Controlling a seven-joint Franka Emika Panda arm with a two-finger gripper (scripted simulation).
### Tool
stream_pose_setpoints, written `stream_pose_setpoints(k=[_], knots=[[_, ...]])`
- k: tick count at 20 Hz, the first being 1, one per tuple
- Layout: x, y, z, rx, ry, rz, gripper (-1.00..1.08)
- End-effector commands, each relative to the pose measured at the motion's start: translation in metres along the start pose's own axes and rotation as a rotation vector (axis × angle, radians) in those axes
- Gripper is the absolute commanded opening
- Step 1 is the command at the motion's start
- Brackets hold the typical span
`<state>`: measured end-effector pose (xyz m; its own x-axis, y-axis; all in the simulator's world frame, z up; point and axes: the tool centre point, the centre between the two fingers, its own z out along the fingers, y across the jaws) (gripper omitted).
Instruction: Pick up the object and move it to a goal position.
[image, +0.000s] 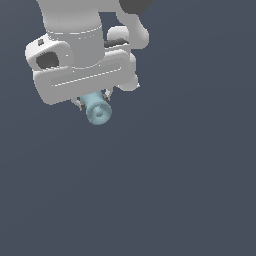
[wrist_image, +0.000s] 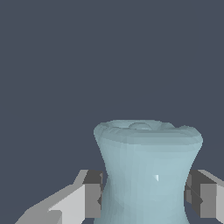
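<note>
Exterior view: one claw (image: 93, 101), both fingers (wrist_image: 92, 194) snug around one pale-blue object (image: 97, 110).

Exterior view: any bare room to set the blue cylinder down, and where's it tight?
Everything below and toward the exterior view's right of the gripper is plain dark surface with nothing else in view. The only crowding is the upper left, where the white hand holds the pale-blue cylinder between its fingers.
</note>
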<state>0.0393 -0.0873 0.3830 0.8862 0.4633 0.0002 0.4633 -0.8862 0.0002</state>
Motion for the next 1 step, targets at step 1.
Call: stream_pose_setpoints(k=[1], knots=[[0.0004, 0.0005, -0.0014, 0.000, 0.000, 0.000, -1.00]])
